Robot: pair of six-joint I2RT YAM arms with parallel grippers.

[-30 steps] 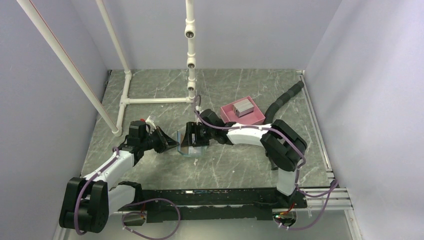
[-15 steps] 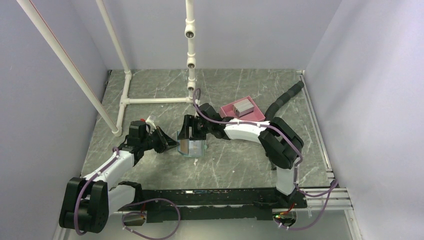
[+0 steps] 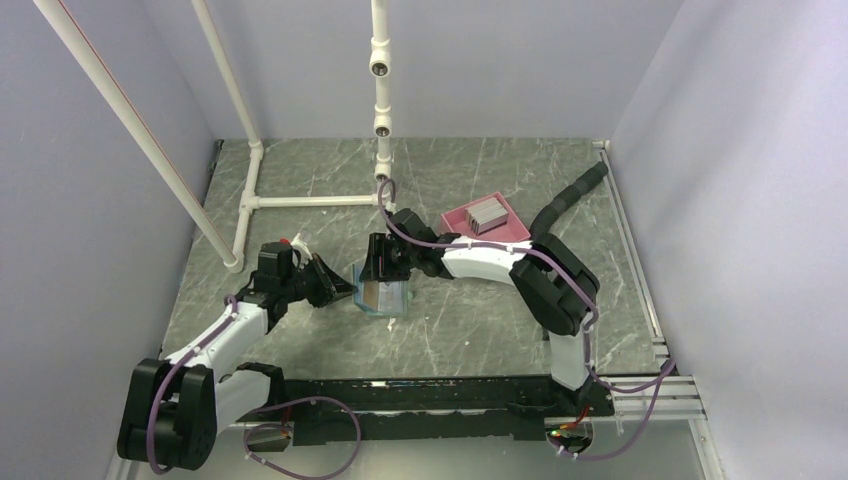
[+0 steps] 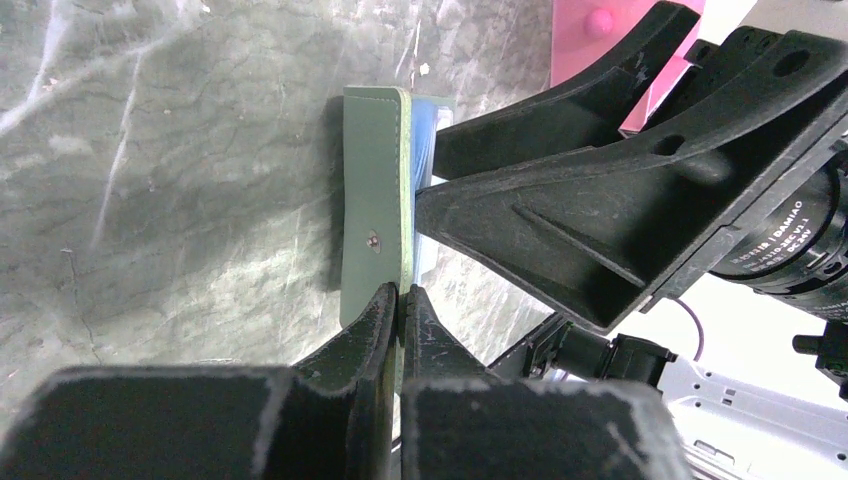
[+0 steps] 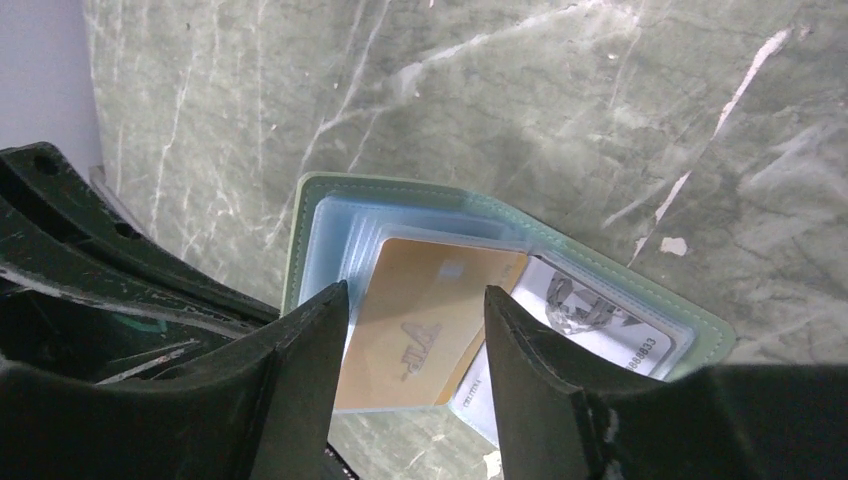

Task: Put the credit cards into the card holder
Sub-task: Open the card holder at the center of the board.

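The card holder lies open at the middle of the worktop, with credit cards in its pockets. The left fingers are at its left edge and the right fingers over its far edge. Behind and to the right, a tray holds a stack of cards.

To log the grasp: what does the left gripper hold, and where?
The left gripper pinches the card holder by the edge of its green cover.

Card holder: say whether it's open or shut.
Open: card holder shows blue sleeves and a tan card inside; left gripper pinches one cover.
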